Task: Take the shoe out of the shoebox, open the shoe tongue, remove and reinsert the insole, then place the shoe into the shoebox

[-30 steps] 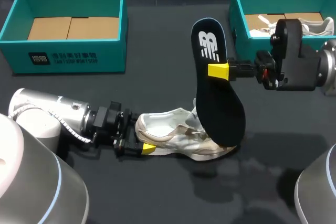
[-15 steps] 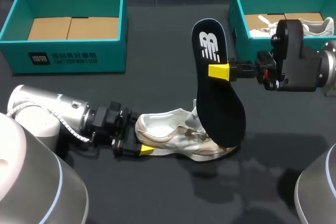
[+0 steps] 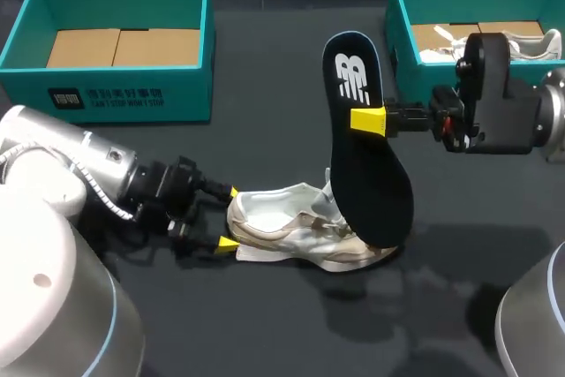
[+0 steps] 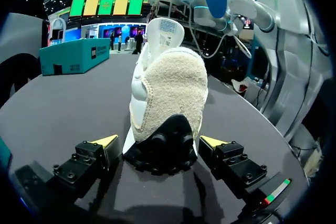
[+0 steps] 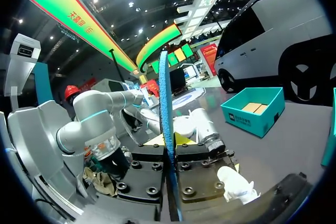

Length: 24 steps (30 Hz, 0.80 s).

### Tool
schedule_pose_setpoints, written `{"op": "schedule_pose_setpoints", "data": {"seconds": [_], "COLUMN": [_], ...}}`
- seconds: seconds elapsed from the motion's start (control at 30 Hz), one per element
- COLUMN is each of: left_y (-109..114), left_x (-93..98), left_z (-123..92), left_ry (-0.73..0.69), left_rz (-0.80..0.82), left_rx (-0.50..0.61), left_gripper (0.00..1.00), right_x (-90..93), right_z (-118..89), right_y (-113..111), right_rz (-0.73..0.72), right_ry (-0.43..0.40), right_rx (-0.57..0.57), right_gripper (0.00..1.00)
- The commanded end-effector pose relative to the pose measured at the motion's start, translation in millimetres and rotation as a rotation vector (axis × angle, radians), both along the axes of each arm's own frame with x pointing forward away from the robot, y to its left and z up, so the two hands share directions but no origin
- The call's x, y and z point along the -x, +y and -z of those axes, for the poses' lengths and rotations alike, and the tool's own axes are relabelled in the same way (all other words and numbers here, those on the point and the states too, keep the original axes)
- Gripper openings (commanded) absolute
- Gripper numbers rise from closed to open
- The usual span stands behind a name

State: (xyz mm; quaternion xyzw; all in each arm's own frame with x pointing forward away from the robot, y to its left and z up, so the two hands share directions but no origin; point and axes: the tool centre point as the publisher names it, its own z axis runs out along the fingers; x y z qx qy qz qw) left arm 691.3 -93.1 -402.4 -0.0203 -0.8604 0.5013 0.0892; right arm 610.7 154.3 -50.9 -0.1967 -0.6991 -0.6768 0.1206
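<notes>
One white shoe point(image 3: 282, 222) lies on the dark table point(image 3: 265, 324) — left shoebox point(image 3: 115, 94) well behind.

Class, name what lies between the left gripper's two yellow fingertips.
The heel of the shoe, within the open left gripper; the left wrist view shows it.

Insole point(image 3: 366, 156) is covering the shoe point(image 3: 282, 222) forefoot and the far finger of the right end effector point(image 3: 368, 120). Right arm point(image 3: 499, 108) is blocking part of the right shoebox point(image 3: 402, 6) and the second shoe point(image 3: 439, 44) inside. In the left wrist view the heel is hiding the toe, and the insole is running off the edge.
</notes>
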Motion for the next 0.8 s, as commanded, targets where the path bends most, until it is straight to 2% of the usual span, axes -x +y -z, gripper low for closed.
{"op": "schedule_pose_setpoints", "data": {"seconds": [0.03,0.57,0.8], "left_y": [17.5,17.5,14.5], "left_x": [0.5,0.5,8.6], "left_z": [-25.0,-25.0,-43.4], "left_ry": [-0.027,-0.027,-0.103], "left_rz": [0.073,0.073,0.100], "left_rx": [-0.184,-0.184,-0.391], "left_gripper": [1.00,1.00,1.00], "right_x": [0.7,0.7,0.7], "right_z": [0.8,0.8,0.8], "right_y": [1.2,1.2,1.2], "right_rz": [0.002,0.002,0.002], "right_ry": [0.001,0.001,0.001], "right_rx": [0.000,0.000,0.000], "right_gripper": [0.00,0.00,0.00]}}
